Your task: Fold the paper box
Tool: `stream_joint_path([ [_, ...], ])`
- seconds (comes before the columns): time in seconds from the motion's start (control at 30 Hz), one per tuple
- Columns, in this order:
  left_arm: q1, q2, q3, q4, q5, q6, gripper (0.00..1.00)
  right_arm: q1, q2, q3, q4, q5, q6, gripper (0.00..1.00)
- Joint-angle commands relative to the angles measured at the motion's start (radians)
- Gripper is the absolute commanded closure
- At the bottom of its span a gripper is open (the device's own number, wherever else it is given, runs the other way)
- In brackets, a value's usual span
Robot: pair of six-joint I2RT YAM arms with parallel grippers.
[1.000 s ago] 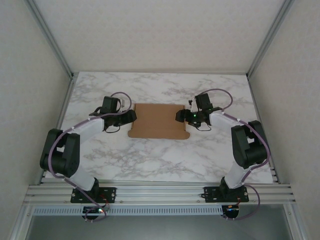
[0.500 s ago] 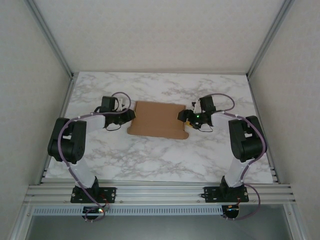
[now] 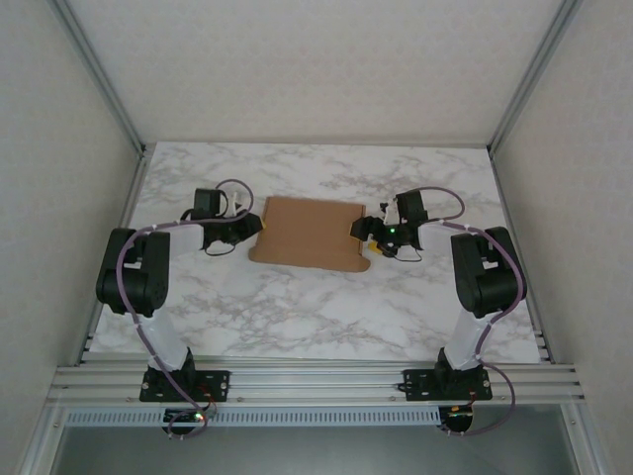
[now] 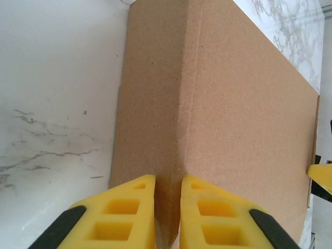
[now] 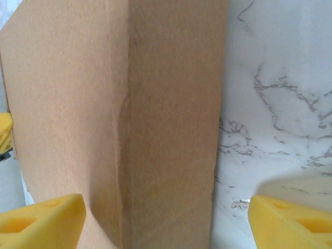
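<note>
At the near edge of the table (image 3: pixel 297 317) you have both arm bases bolted to the metal rail (image 3: pixel 316 381). The left arm (image 3: pixel 134 287) and right arm (image 3: pixel 485 277) rise from it and reach away from you toward the middle.

Farther out, the paper box (image 3: pixel 307 233) lies on the marble top between the two grippers, a plain brown sheet with its long side running left to right.

Your left gripper (image 4: pixel 167 182) has its yellow fingers (image 4: pixel 129 210) drawn narrow, and they pinch the box's left end. In the left wrist view a crease runs straight on from the gap between them, with a shaded panel on one side and a lighter, wider panel on the other.

Your right gripper (image 5: pixel 166 202) stands with its jaws wide at the box's right end. One finger sits over the cardboard and the other over the marble, and the box's end lies between them. You cannot tell whether either finger touches the cardboard.

Beyond the box, the table runs on to the back wall (image 3: pixel 316 69), with metal posts (image 3: pixel 99 69) at the corners.
</note>
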Motion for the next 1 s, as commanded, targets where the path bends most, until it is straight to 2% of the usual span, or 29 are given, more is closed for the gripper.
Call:
stream_joint_path([
  [0.0,0.033,0.088,-0.032,-0.159,-0.151,0.018,0.94,-0.006,0.027,0.003,0.008,-0.018,0.008,0.10],
  [0.1,0.039,0.095,-0.032,-0.165,-0.148,0.024,0.96,-0.008,0.022,-0.002,0.037,-0.036,0.028,0.07],
  [0.13,0.039,0.096,-0.032,-0.168,-0.149,0.027,0.96,-0.009,0.018,-0.007,0.051,-0.035,0.040,0.02],
  [0.33,0.041,0.107,-0.032,-0.173,-0.152,0.032,0.98,-0.013,0.001,-0.036,0.168,-0.074,0.109,0.01],
  [0.57,0.043,0.115,-0.032,-0.170,-0.140,0.029,1.00,-0.018,0.020,-0.033,0.168,-0.053,0.113,0.01],
  [0.73,0.041,0.113,-0.032,-0.166,-0.134,0.027,1.00,-0.014,0.086,-0.005,0.252,-0.179,0.148,0.01],
  [0.97,0.037,0.114,-0.032,-0.152,-0.118,0.021,1.00,0.010,0.166,0.018,0.395,-0.295,0.254,0.09],
])
